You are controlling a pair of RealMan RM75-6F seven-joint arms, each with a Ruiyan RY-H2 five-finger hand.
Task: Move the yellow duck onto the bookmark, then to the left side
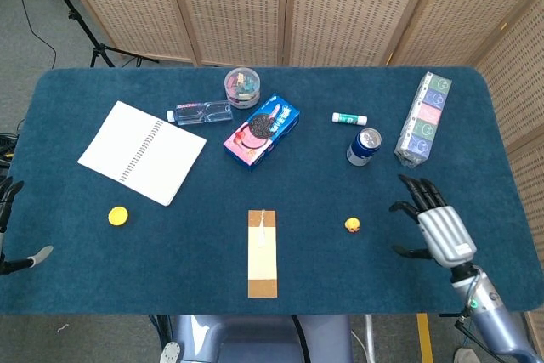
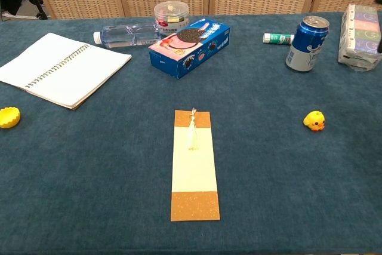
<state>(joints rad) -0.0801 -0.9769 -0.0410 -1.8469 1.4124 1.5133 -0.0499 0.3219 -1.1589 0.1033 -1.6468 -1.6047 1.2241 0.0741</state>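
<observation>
The right hand (image 1: 433,225) hovered over the table (image 1: 68,278) with fingers spread, holding nothing, near and to the right of the yellow duck (image 1: 353,225). The duck sat on the cloth, well apart from the bookmark (image 1: 263,252). The left hand (image 1: 10,227) showed only at the table's edge; it was open.
</observation>
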